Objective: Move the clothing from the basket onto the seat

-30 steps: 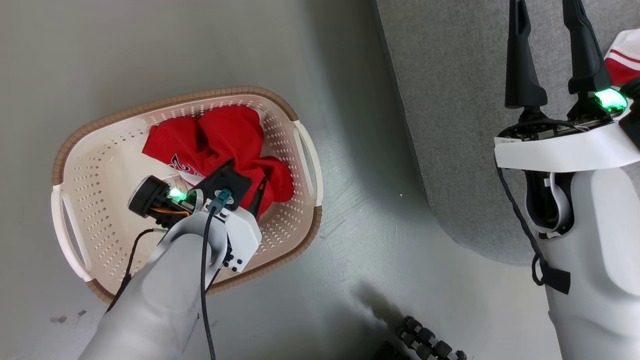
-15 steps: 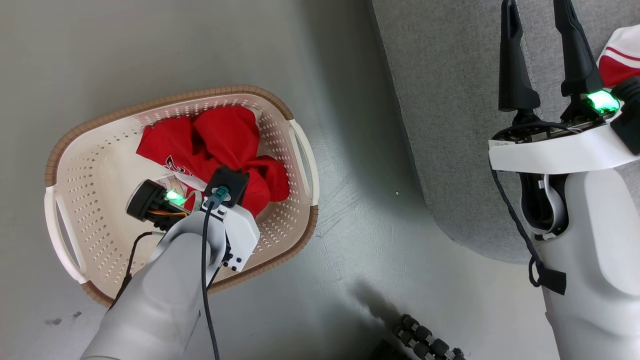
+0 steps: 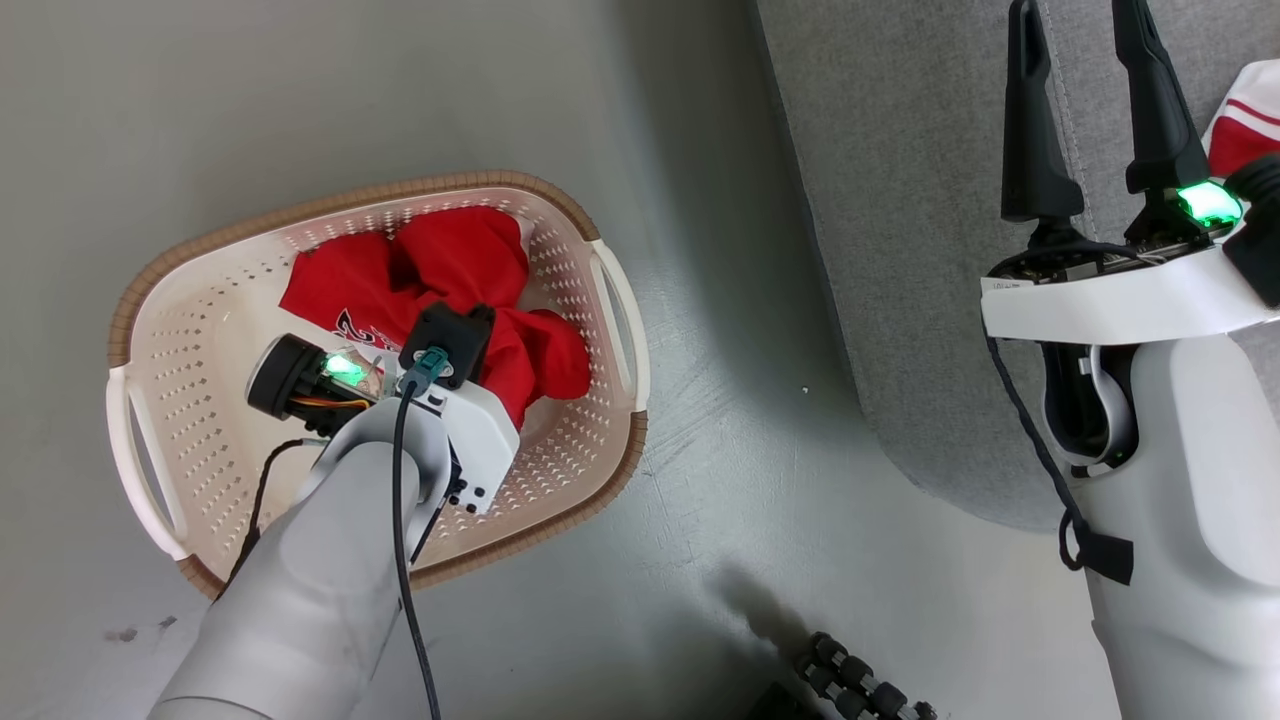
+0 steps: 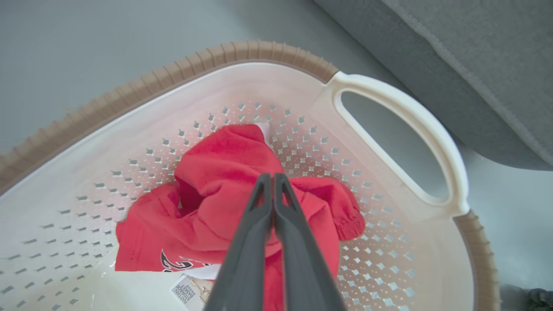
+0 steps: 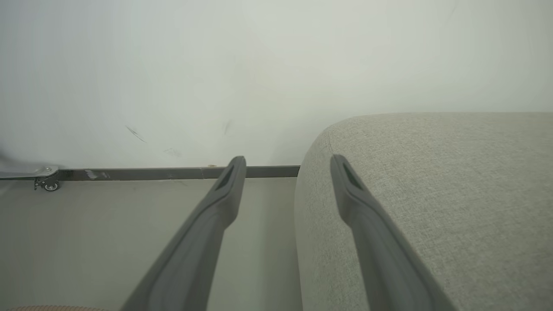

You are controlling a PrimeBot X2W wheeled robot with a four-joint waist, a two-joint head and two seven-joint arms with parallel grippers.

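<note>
Shows the grasp step of one transfer, as judged from the pose: left gripper (image 4: 273, 178) lowered into the laundry basket (image 4: 391, 101), fingers pressed together with almost no gap and tips sunk in a bunched fold of the red jersey (image 4: 216, 224), apparently pinching it. Has the right gripper (image 3: 1085, 60) idle above the grey seat (image 3: 900, 200), fingers spread wide and holding nothing. Calls next for a lift high enough to clear the brown rim, then a swing across the grey floor (image 3: 750, 450) to the seat, which stands near the basket on its handle side; risks a thin pinch slipping or loose cloth catching on the rim. Presents the jersey as a crumpled soft heap on the basket's bottom, against the far perforated wall, with dark outlined lettering and a white edge on its near side and a printed label (image 4: 186, 288) just beside it. Places another red-and-white garment (image 3: 1245, 120) already on the seat, at the head view's right edge.
</note>
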